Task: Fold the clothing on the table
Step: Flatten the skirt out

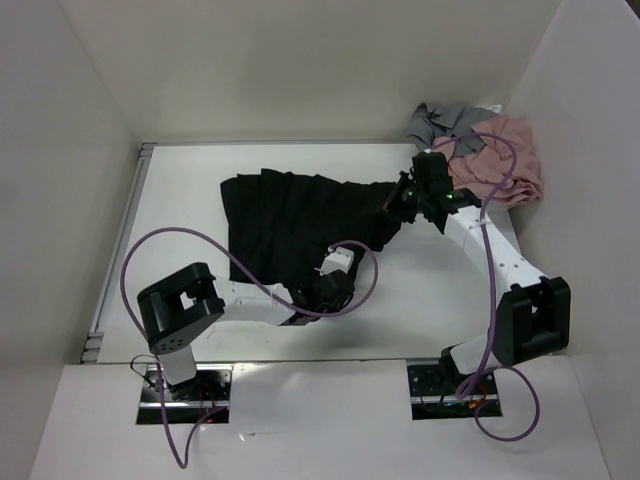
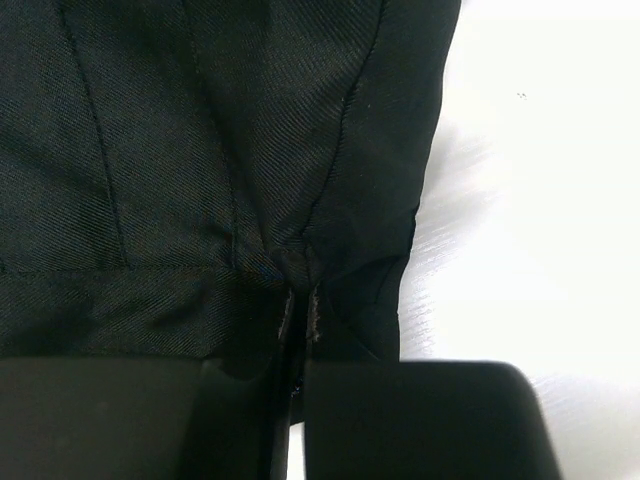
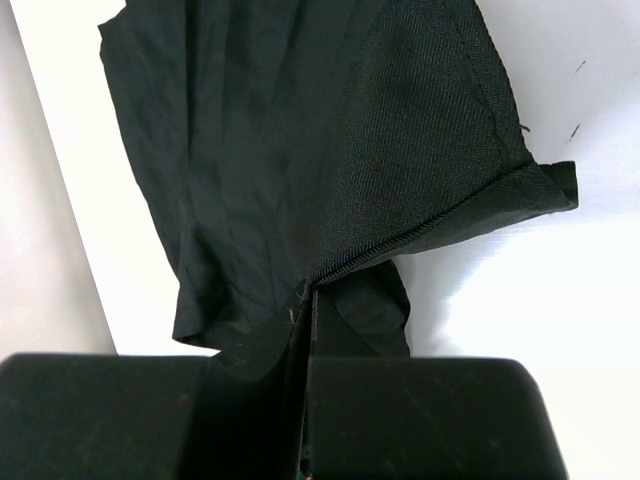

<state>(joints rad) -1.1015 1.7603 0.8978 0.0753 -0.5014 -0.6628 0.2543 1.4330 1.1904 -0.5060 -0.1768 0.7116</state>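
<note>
A soft, solid black pleated fabric garment (image 1: 285,215) lies spread across the middle of the flat white rectangular desk (image 1: 180,210), its pleats running from the far side toward the near side. The left tool (image 2: 300,305) is pinched shut on the garment's near edge, toward its right-hand corner. The left wrist view shows the fingers pressed together, with cloth puckered into the thin slit between them and bare desk just to the right. The right tool (image 3: 305,295) is likewise clamped tight on the garment, gripping a seamed edge at its far right end, where the cloth draws out into a narrow point. At the far right corner, past the right arm, a crumpled pink fabric garment (image 1: 500,165) lies bunched against a crumpled grey fabric garment (image 1: 440,120), both apart from the black one.
</note>
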